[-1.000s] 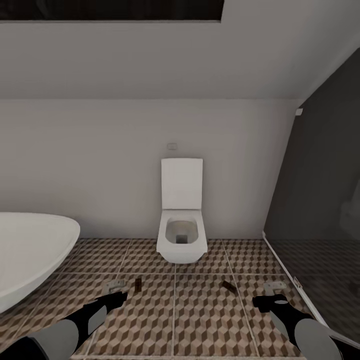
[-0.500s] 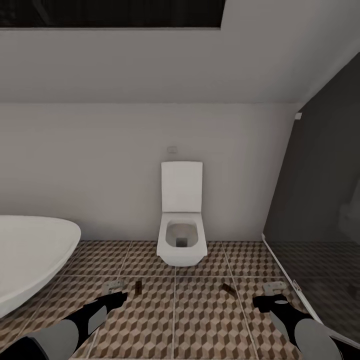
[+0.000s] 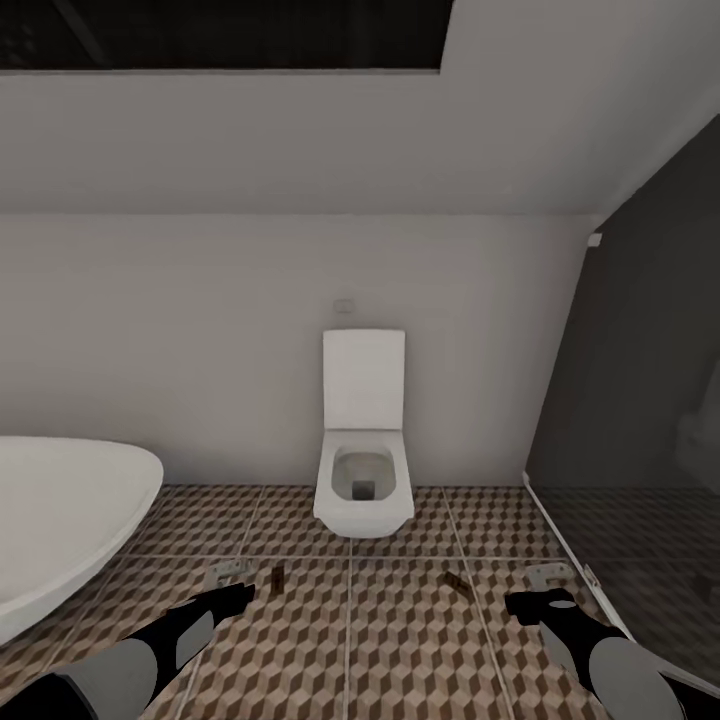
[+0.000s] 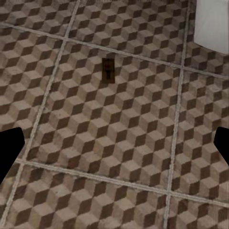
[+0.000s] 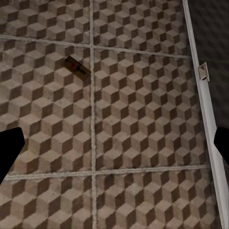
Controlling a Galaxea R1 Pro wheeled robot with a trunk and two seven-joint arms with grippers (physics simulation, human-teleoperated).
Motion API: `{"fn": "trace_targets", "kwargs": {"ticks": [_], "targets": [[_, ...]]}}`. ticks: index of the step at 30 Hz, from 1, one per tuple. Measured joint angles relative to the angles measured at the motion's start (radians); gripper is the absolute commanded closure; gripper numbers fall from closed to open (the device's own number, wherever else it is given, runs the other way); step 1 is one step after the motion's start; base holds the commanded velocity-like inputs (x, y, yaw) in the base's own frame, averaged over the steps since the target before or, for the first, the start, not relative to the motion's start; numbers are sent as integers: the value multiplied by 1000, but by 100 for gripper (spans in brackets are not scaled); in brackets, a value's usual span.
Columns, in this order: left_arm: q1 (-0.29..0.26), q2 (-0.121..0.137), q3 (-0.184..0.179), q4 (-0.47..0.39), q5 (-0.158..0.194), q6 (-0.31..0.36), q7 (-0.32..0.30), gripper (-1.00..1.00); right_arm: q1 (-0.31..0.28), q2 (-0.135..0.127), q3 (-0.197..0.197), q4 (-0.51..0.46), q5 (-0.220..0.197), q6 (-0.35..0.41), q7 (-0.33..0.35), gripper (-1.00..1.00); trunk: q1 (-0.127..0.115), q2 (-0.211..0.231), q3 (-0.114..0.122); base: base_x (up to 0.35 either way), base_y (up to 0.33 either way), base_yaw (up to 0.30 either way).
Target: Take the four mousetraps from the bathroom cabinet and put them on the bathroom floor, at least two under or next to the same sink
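From the head, two mousetraps (image 3: pixel 277 577) (image 3: pixel 458 583) lay on the bathroom floor (image 3: pixel 400 640) before a toilet (image 3: pixel 364 470), bathtub (image 3: pixel 60 520) leftward. Left gripper (image 3: pixel 232 572) and right gripper (image 3: pixel 551 578) hung apart, empty.

The left wrist showed one trap (image 4: pixel 109 69) between spread fingers (image 4: pixel 9 151).

The right wrist showed another (image 5: pixel 78 67), fingers (image 5: pixel 9 152) wide.

Bathroom floor (image 4: pixel 114 143) is seen from above: cube-pattern tiles in brown, beige and white, divided by thin pale grout lines. One mousetrap (image 4: pixel 109 69) is observed lying flat on a tile, long side roughly parallel to the nearer grout lines, just beside a grout joint. A white fixture (image 4: pixel 213 21) is recorded at one corner, well apart from the mousetrap. The left hand (image 4: pixel 114 145) is shown with its two dark fingertips (image 4: pixel 9 148) spread wide at opposite edges, nothing between them.
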Motion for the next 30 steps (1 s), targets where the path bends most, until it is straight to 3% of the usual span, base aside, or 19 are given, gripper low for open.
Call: {"fn": "trace_targets", "kwargs": {"ticks": [30], "targets": [[0,-1,0,0,0,0,0,-100,0,2,0,0,13,1,-1,-100,-115,210,94,0,0,0]]}}
